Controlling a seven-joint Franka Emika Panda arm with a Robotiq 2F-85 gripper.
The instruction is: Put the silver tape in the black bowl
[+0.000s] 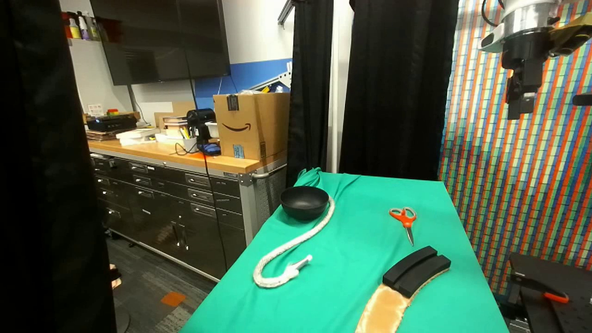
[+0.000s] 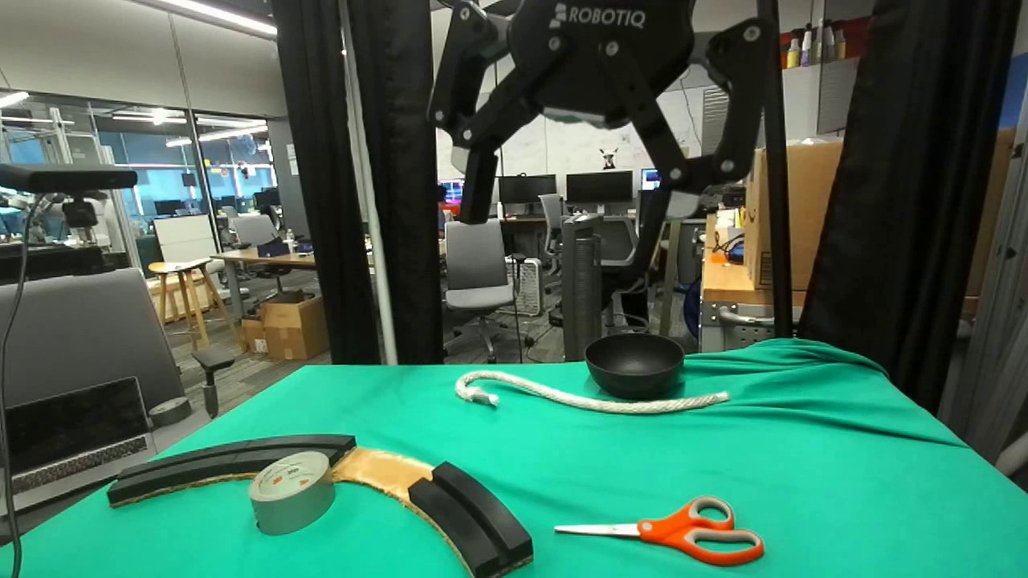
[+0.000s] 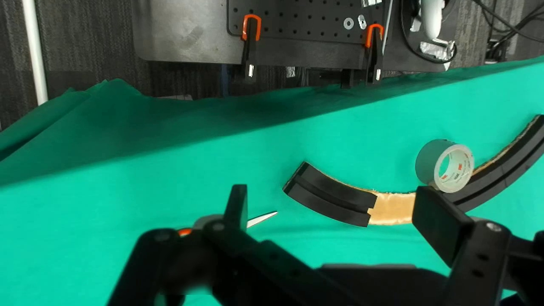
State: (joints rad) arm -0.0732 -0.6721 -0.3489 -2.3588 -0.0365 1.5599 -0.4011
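The silver tape [image 2: 293,511] is a grey roll on the green cloth, at the inner edge of a curved black track piece; I cannot tell if they touch. It also shows at the right of the wrist view [image 3: 428,165] and is out of view in the remaining exterior view. The black bowl [image 1: 304,206] sits upright at the table's far end, beside a white rope, and shows in both exterior views [image 2: 634,369]. Its visible inside is empty. My gripper [image 2: 564,210] is open and empty, high above the table. Its spread fingers also show in the wrist view [image 3: 338,212].
The curved track [image 2: 474,522] has black segments and a tan strip. Orange-handled scissors [image 2: 695,531] lie near it. The white rope [image 1: 296,241] curls in front of the bowl. A dark side table [image 3: 191,34] with orange-tipped clamps [image 3: 251,38] stands beyond the cloth's edge.
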